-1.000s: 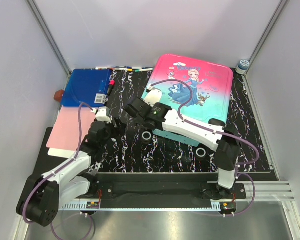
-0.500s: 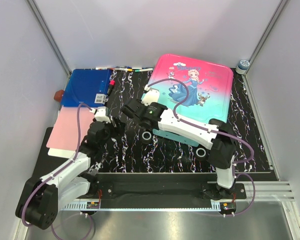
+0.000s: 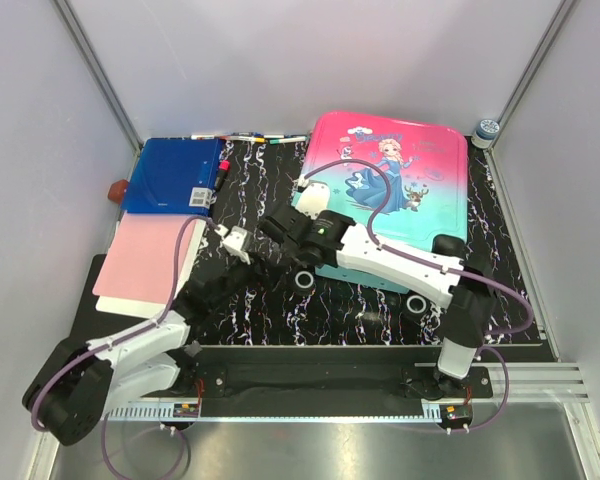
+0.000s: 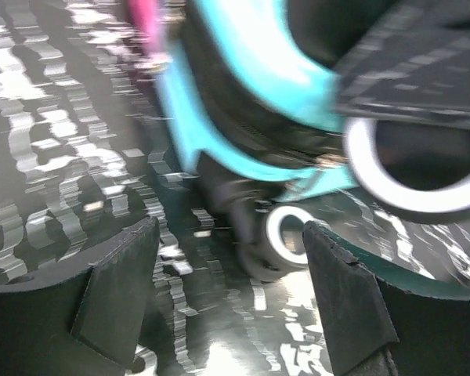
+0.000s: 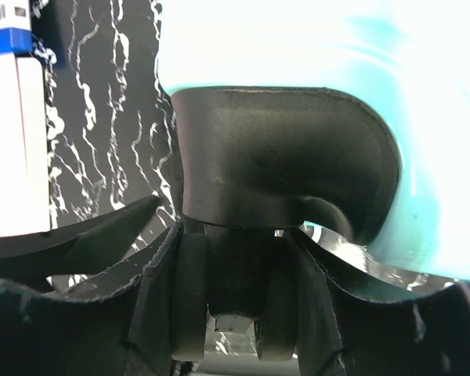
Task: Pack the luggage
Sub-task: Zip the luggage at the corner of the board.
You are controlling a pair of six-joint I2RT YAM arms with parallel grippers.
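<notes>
Swinging in from beside the pink sheet, the left arm is now reaching right toward the suitcase's near corner, and the luggage (image 3: 400, 170) itself is sitting a little squarer than a second ago. From overhead, it is lying closed and print-up in the upper right of the frame. Its long axis is running from the wheels at the bottom edge up toward the back wall. The left gripper (image 3: 242, 243) is hovering just left of the lower-left wheel (image 3: 303, 280), while the right gripper (image 3: 285, 232) is pressing in at that same corner, so the right arm is the nearer one. Through the left wrist camera, the left gripper (image 4: 229, 235) is standing wide open. The blurred teal shell (image 4: 243, 70) is filling the upper middle, and a white-rimmed wheel (image 4: 286, 233) is lying straight ahead between the fingers. Through the right wrist camera, the right gripper (image 5: 235, 258) is hugging the black caster (image 5: 247, 290) under its housing (image 5: 282, 157). No gap is showing on either side, so it looks clamped on.
</notes>
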